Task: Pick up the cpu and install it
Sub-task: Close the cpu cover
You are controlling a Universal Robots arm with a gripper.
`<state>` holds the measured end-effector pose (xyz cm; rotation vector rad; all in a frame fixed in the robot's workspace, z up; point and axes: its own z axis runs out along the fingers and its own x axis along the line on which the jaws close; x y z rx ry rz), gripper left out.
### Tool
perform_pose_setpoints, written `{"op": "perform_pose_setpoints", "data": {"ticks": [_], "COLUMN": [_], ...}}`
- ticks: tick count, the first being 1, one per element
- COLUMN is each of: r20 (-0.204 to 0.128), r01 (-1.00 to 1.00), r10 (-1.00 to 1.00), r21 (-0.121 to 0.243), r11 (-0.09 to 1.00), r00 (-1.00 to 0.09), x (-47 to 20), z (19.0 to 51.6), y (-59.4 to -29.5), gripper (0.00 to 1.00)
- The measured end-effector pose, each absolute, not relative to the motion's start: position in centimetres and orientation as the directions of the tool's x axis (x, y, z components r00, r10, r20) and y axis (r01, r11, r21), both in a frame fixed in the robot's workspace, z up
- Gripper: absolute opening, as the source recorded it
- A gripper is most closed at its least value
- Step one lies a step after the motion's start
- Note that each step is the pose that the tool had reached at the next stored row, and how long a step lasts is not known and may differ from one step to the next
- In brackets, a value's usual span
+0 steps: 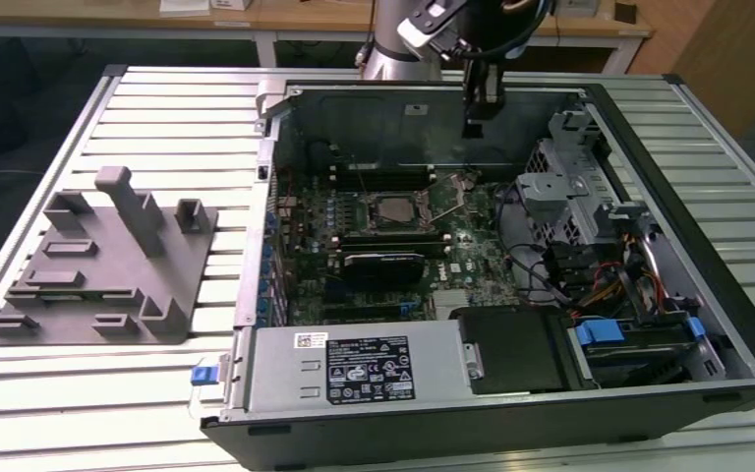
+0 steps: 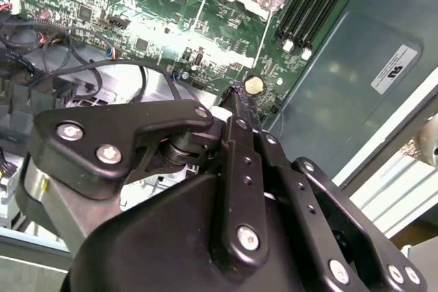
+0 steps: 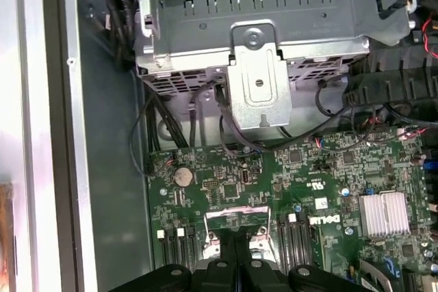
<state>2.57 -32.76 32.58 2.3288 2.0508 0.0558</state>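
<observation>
The computer case lies with its side open, so the motherboard can be reached freely from above. The cpu sits in its socket, and memory slots run along two sides of it (the far and the near). Toward the exterior view's right the drive cage stands tall, with cables crowding beside it. The power supply and a black shroud block the near end. The gripper, fingers pressed together, hangs in open air by the far wall. On the table, a grey fixture block stands close beside the case.
</observation>
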Motion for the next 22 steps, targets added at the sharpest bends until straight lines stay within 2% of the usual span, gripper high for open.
{"op": "perform_pose_setpoints", "data": {"ticks": [22], "r20": [0.001], "r01": [0.991], "r10": [0.992], "r21": [0.052], "r11": [-0.123], "r00": [0.123], "x": [2.6], "z": [31.0], "y": [-32.7], "gripper": [0.11]}}
